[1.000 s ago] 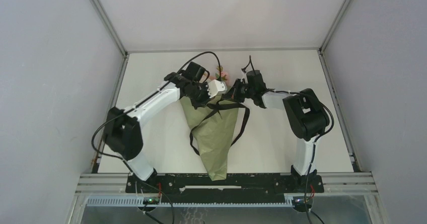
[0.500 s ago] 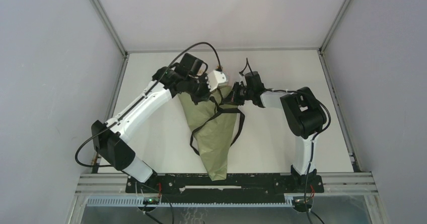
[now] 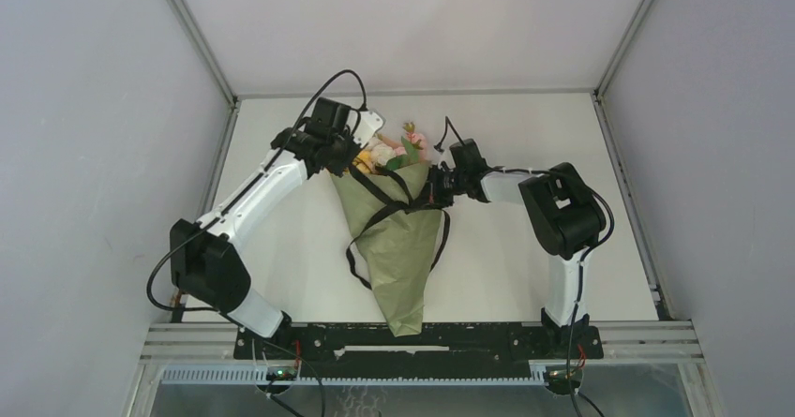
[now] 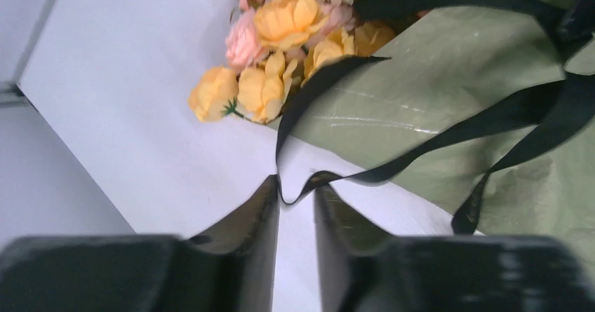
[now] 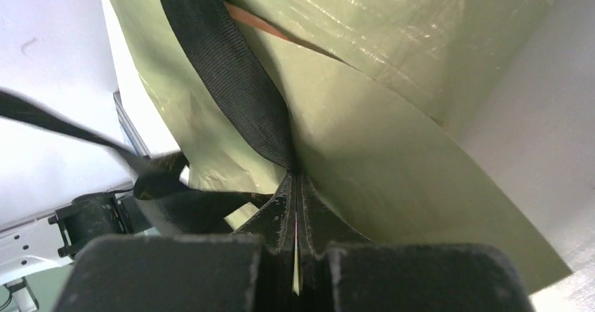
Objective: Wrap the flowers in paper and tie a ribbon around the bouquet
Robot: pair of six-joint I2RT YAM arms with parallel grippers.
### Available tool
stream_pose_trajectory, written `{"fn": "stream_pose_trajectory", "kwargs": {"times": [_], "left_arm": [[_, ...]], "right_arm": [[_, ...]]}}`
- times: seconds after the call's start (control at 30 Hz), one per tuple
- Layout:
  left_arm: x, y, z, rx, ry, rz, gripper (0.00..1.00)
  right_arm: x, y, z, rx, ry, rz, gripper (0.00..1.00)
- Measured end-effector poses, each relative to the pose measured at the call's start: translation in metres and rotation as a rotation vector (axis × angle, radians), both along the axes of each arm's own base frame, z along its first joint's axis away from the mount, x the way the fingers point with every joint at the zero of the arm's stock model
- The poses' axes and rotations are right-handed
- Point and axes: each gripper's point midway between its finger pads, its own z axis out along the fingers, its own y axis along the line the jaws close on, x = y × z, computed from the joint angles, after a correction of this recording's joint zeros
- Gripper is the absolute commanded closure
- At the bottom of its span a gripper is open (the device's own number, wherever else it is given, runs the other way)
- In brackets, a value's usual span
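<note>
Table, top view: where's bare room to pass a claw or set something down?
Bare: the far strip of table behind the flowers, its right side beyond the right arm, and the patch between left arm and bouquet. Crowded: the bouquet's mouth, where left claw, right claw and ribbon meet.

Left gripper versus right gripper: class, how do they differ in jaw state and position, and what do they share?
The left gripper has its jaws slightly apart, a fold of the ribbon between them; the right gripper is shut on the ribbon. The left gripper sits beside the flowers; the right gripper sits at the paper. Both face the bouquet.
</note>
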Motion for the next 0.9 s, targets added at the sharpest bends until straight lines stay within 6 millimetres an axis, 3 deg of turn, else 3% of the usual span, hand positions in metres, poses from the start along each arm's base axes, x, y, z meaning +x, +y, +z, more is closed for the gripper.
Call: {"fn": "stream_pose_trajectory", "kwargs": {"times": [0.07,0.23,0.37,0.47,0.57,0.67,0.83,0.9], "left_arm": [[-0.001,0.010,-0.012,0.046,0.011,0.038,0.42],[-0.006,0.009,-0.021,0.072,0.026,0.020,0.35],[-0.031,-0.027,-0.026,0.052,0.048,-0.170,0.29],[-0.062,-0.071,-0.033,0.054,0.071,-0.384,0.24],[-0.086,-0.108,-0.051,0.079,0.099,-0.572,0.23],[-0.092,-0.127,-0.082,0.142,0.140,-0.677,0.23],[-0.089,-0.127,-0.130,0.238,0.219,-0.747,0.29],[-0.088,-0.126,-0.138,0.261,0.226,-0.757,0.40]], "right_arm": [[-0.003,0.001,0.000,0.004,0.006,0.012,1.00],[-0.009,0.003,0.000,0.008,0.023,0.028,1.00],[-0.012,0.003,-0.001,0.006,0.036,0.033,1.00],[-0.014,0.003,-0.001,0.004,0.042,0.034,1.00],[-0.016,0.003,-0.003,0.002,0.049,0.033,1.00],[-0.017,0.002,-0.005,0.000,0.057,0.031,1.00],[-0.020,-0.002,-0.009,-0.002,0.080,0.016,1.00],[-0.022,-0.004,-0.012,-0.004,0.093,0.007,1.00]]}}
